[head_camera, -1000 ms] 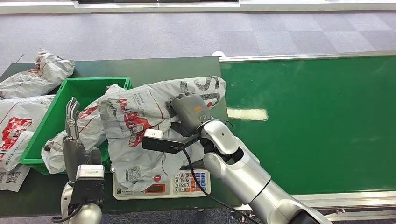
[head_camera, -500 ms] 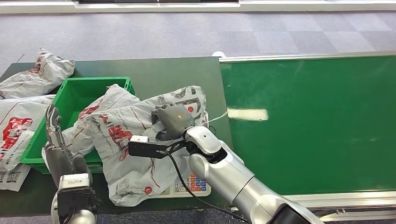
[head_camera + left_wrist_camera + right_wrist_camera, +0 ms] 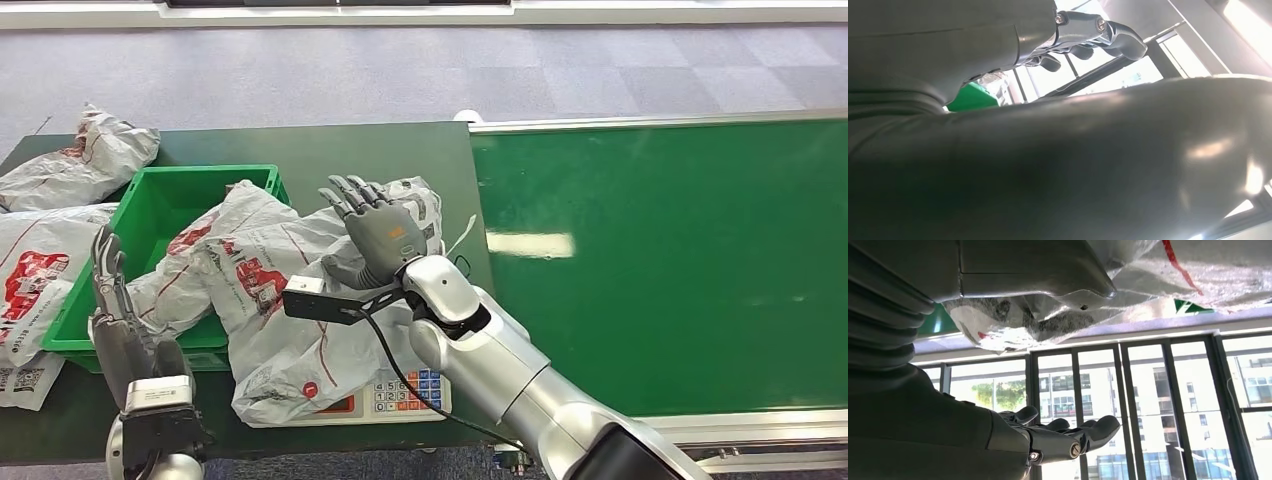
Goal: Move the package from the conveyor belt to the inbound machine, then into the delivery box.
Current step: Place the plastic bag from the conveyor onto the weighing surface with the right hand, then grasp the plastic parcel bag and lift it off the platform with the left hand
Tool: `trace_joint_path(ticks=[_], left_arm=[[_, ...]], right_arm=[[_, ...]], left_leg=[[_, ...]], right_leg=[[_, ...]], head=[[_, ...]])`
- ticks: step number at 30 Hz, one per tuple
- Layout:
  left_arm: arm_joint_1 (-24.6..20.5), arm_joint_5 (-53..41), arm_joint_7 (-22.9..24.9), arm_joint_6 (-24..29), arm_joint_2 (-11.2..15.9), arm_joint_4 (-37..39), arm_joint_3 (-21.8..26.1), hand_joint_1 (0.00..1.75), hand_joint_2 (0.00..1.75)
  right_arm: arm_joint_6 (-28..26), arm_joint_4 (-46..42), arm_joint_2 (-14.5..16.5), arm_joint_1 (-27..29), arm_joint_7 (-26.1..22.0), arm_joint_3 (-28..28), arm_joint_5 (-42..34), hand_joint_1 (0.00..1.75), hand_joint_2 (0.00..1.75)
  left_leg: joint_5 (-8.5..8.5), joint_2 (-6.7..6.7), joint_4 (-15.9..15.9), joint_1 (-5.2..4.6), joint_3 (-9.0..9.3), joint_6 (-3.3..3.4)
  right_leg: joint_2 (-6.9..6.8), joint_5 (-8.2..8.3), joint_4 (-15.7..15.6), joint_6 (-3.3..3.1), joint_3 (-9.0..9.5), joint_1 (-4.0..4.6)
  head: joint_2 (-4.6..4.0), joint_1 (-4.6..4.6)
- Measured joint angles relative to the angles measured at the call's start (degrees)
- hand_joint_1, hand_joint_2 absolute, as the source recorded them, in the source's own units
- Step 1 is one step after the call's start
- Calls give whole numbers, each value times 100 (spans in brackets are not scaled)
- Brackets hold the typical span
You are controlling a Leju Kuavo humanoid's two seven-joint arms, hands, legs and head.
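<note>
— Grey floor is seen at the back, and a long green conveyor belt [image 3: 660, 260] is seen on the right. What is found beside it?

— A dark table [image 3: 330, 150] is found on the left of the belt. A green delivery box [image 3: 150, 200] is set on it, with some other bags [image 3: 60, 220] lying near its far side.

— Where is the package?

— The package [image 3: 280, 300] is spread across the table. One end is laid over the inbound machine [image 3: 390, 395], a scale with number keys. The other end is draped over the rim of the green box. So its long way is pointed from the scale toward the box.

— Is it held by a hand?

— No. The right hand [image 3: 375, 230] is lifted just above the package, with fingers spread and nothing gripped. In the right wrist view, the bag is seen beside the spread fingers [image 3: 1068, 432], not inside them. The left hand [image 3: 120, 320] is raised at the near edge of the box, fingers straight up and apart, with nothing held.

— Which hand is nearer?

— The right hand is nearer, since the bag's middle lies right below it. The box lies to the left of that hand, so the package probably needs to be pushed or carried that way.
</note>
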Motion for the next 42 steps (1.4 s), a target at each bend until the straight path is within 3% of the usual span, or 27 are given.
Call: trace_joint_path(ticks=[6, 11, 16, 19, 24, 28, 29, 33, 38, 42], left_arm=[[-31, 109, -115, 6, 0, 55, 0, 0, 0], [-73, 116, -213, 46, 0, 87, 0, 0, 0], [-145, -354, -61, 125, 3, 92, 0, 0, 0], [-172, -926, 137, 146, 36, 91, 0, 0, 0], [-384, -2358, 805, 5, 370, 159, -2, 0, 0], [-660, -2697, 1113, -209, 786, 335, -2, 0, 0], [-733, -2730, 1149, -310, 873, 380, -7, 0, 0], [-1387, -2996, 1383, -1404, 1459, 698, -214, 0, 175], [-2361, -3049, 1440, -2630, 2226, 1169, -689, 0, 175], [-3112, -2500, 1353, -3305, 2783, 1592, -1160, 0, 0]], right_arm=[[-295, -210, -96, -10, 62, -8, 317, 0, 0], [-789, -560, -229, -16, 391, -167, 813, 0, 0], [-496, -1606, -591, 39, 766, -610, 1682, 0, 0], [-369, -2181, -990, 158, 828, -852, 1967, 0, 0], [-586, -3253, -2230, 1124, 848, -1213, 2377, 0, 0], [-834, -4211, -3017, 2336, 888, -1607, 2454, 0, 175], [-855, -4394, -3147, 2562, 902, -1674, 2483, 0, 175], [-1113, -5471, -3595, 4120, 1071, -2127, 2656, 0, 175], [-1352, -6547, -3814, 5810, 1375, -2559, 2606, 0, 175], [-1374, -7026, -3870, 6633, 1698, -2620, 2602, 0, 175]], left_leg=[[0, 1, 0, 0, 1, 0], [1, -1, 4, -1, 0, 0], [0, 0, 6, -4, 0, 0], [0, -6, 8, -10, 3, 1], [-3, -43, 14, -14, 5, 6], [-10, -22, 13, -14, -6, 12], [-11, -10, 13, -16, -5, 12], [-10, -80, 13, -10, -10, 10], [-7, -49, 4, -6, -22, 4], [-6, -24, 3, -5, -20, 1]], right_leg=[[0, 1, 0, 0, 0, 0], [1, 3, 0, -2, -2, 1], [0, 4, -1, -1, -2, -1], [-5, 4, -5, -1, 0, -1], [-49, 0, -13, 2, 19, -1], [-31, 1, -12, 5, 0, -11], [-18, 2, -13, 6, -9, -10], [-84, -21, -16, 1, 13, 19], [-66, -15, -10, -18, -7, 18], [-37, -10, -8, -22, -17, 20]], head=[[0, 1], [0, 1], [0, 2], [0, 0], [0, 3], [0, 0], [0, -1], [0, 4], [0, 2], [0, 1]])
